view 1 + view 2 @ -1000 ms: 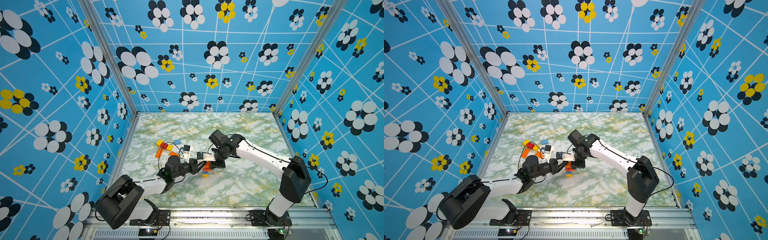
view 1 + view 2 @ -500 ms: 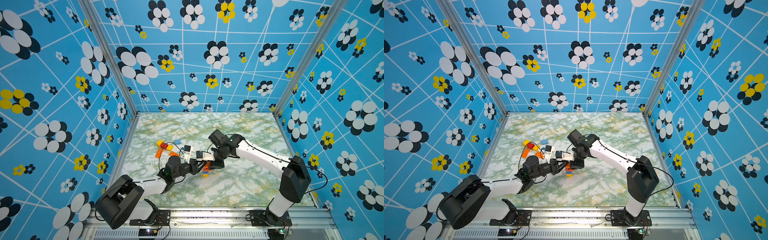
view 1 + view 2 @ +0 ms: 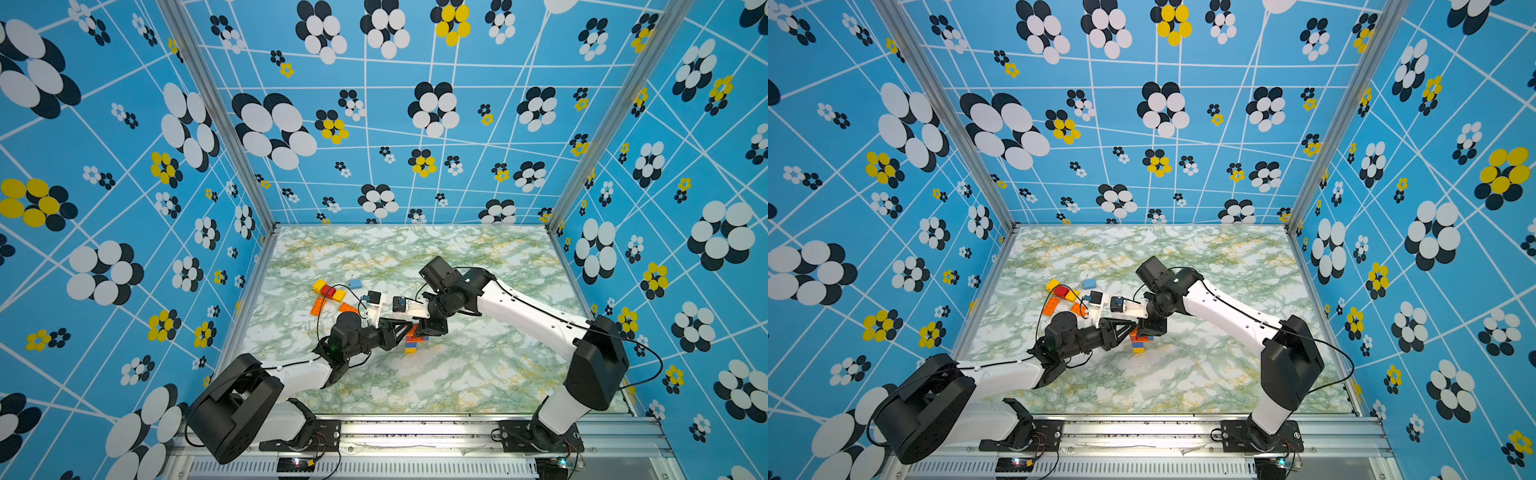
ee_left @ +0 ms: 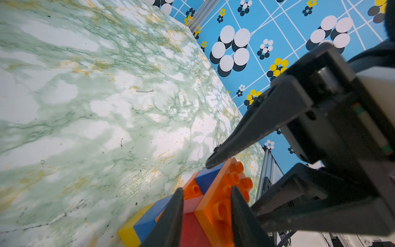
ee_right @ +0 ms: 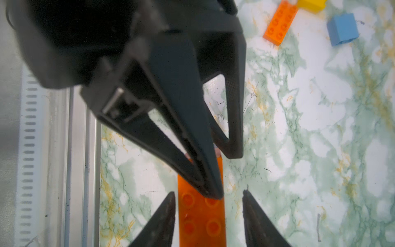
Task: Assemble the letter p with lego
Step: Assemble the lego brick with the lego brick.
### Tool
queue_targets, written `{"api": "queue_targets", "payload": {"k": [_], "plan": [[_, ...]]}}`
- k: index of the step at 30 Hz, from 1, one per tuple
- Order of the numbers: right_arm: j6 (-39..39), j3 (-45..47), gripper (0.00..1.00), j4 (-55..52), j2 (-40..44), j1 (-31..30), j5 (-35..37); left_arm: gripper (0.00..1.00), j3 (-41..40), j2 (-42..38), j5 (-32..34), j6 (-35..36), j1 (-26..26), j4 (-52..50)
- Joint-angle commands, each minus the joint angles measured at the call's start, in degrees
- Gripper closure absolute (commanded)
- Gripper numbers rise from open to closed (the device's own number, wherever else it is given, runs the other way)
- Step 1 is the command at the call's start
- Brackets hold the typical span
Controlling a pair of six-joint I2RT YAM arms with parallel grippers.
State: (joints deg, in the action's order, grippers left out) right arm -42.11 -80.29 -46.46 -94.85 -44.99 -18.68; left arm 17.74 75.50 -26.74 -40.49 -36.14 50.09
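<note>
Pinching narrowly, the left gripper (image 4: 207, 189) clamps the brick stack (image 3: 414, 340) mid-table. The right gripper (image 5: 208, 192) straddles its top orange brick (image 5: 202, 216), jaws apart beside both edges. Loose bricks (image 3: 332, 295) lie at 10 o'clock, and open marble table (image 3: 478, 374) spreads from 3 to 6 o'clock.

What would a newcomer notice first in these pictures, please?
The loud blue flowered walls enclose the marbled table. Mid-table, the left tool is shut on a small lego stack while the right tool stands open astride its orange top. Loose bricks lie just beyond, to the left.
</note>
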Motion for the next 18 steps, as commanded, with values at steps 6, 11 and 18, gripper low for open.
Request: {"api": "queue_targets", "payload": {"k": [6, 11, 18], "plan": [[4.06, 3.03, 0.49, 5.27, 5.95, -0.11, -2.16, 0.62, -1.74, -0.26, 1.45, 2.08, -0.41, -6.05], [4.31, 5.09, 0.53, 7.76, 6.32, -0.14, 2.16, 0.62, -1.68, -0.18, 1.52, 2.06, -0.47, -5.88], [4.75, 5.91, 0.59, 8.70, 2.69, -0.10, 5.91, 0.62, -1.63, 0.04, 1.43, 1.99, -0.60, -5.88]]}}
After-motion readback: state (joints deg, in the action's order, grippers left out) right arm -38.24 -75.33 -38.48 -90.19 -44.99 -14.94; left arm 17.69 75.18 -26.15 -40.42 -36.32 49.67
